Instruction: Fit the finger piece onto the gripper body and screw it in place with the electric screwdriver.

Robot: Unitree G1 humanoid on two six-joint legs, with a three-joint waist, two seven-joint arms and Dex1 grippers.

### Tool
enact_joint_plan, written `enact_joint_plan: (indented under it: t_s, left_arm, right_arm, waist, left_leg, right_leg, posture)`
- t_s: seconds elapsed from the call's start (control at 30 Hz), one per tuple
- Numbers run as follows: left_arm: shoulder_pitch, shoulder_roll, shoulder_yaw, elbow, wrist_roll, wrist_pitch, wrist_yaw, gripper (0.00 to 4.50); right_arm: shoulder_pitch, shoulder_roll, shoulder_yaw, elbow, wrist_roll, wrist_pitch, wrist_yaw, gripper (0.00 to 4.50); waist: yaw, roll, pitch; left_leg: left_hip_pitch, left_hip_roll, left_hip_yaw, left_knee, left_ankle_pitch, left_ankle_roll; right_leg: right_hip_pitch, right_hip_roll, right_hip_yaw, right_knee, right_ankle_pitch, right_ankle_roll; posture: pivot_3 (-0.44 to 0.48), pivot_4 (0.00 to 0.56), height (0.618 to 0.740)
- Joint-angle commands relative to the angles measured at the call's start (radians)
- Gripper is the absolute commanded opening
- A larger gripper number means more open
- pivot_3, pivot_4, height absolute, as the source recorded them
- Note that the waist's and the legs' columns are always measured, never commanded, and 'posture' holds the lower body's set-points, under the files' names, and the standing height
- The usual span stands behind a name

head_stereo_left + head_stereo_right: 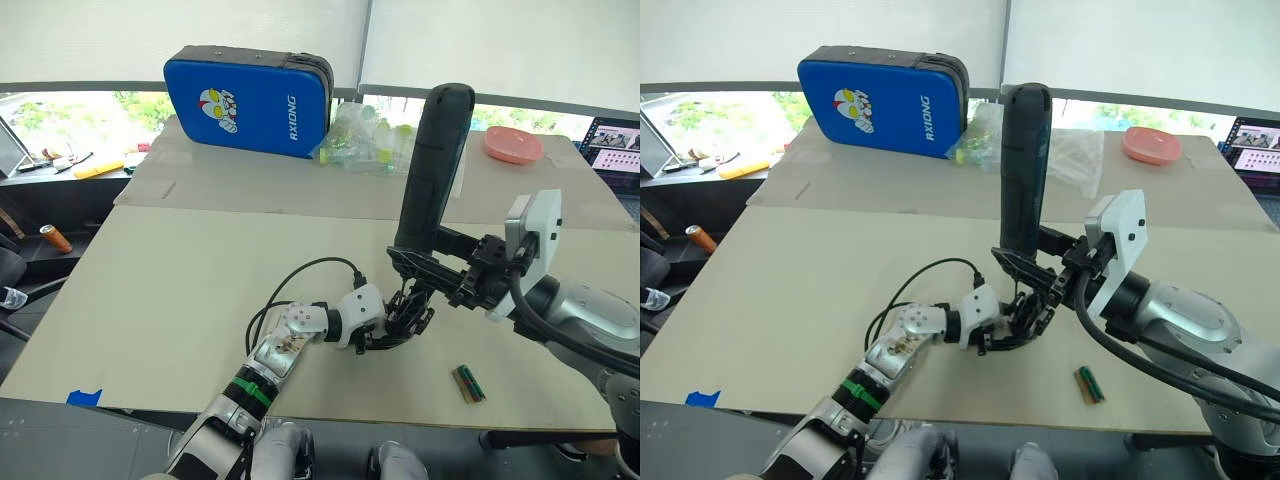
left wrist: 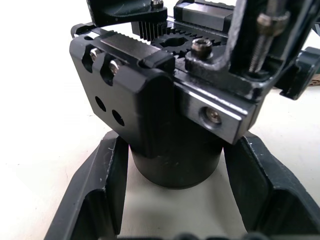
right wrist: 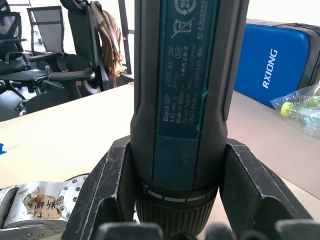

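Observation:
The gripper body [image 1: 404, 318] sits low over the table's near middle, and my left gripper [image 1: 392, 332] is shut on its round base [image 2: 175, 165], with one finger [image 2: 95, 190] on each side. My right gripper [image 1: 412, 266] is shut on the electric screwdriver [image 1: 432, 165], a thick black cylinder held upright just above the gripper body. Its metal bit [image 2: 265, 30] points down onto the brackets at the top of the body. In the right wrist view the screwdriver's barrel [image 3: 185, 90] stands between my fingers [image 3: 107, 190]. I cannot pick out the finger piece from the body's black parts.
A blue padded case [image 1: 250, 100], a bag of plastic bottles [image 1: 365, 140] and a pink dish [image 1: 513, 145] stand at the table's far side. A small brown-green item [image 1: 467, 383] lies near the front edge on the right. Blue tape [image 1: 84, 396] marks the front left corner.

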Motion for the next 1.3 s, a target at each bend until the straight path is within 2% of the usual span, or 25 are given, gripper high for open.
enact_joint_plan:
  t_s: [0.03, 0.7, 1.03, 1.3]
  left_arm:
    - [0.03, 0.005, -0.052, 0.024, 0.006, 0.041, -0.034, 2.28]
    - [0.03, 0.005, -0.052, 0.026, 0.006, 0.039, -0.035, 2.28]
    - [0.024, 0.003, -0.05, 0.035, 0.006, 0.037, -0.035, 2.28]
    - [0.025, 0.006, -0.049, 0.034, 0.004, 0.04, -0.038, 2.28]
  right_arm:
    - [-0.01, 0.006, -0.016, -0.029, 0.004, -0.022, 0.002, 1.94]
    - [0.025, 0.011, -0.018, -0.039, -0.04, -0.034, 0.025, 1.94]
    - [0.089, 0.036, -0.021, -0.055, -0.105, -0.092, 0.049, 1.94]
    - [0.15, 0.078, 0.03, -0.099, -0.221, -0.175, 0.092, 1.94]
  waist:
    - [0.0, 0.0, 0.0]
    - [0.0, 0.0, 0.0]
    - [0.001, 0.0, 0.0]
    - [0.0, 0.0, 0.0]
  left_leg:
    - [0.0, 0.0, 0.0, 0.0, 0.0, 0.0]
    - [0.0, 0.0, 0.0, 0.0, 0.0, 0.0]
    - [0.0, 0.0, 0.0, 0.0, 0.0, 0.0]
    - [0.0, 0.0, 0.0, 0.0, 0.0, 0.0]
  right_leg:
    - [0.0, 0.0, 0.0, 0.0, 0.0, 0.0]
    - [0.0, 0.0, 0.0, 0.0, 0.0, 0.0]
    - [0.0, 0.0, 0.0, 0.0, 0.0, 0.0]
    - [0.0, 0.0, 0.0, 0.001, 0.0, 0.0]
  posture:
    - [0.0, 0.15, 0.74]
    - [0.0, 0.15, 0.74]
    - [0.0, 0.15, 0.74]
    - [0.0, 0.15, 0.74]
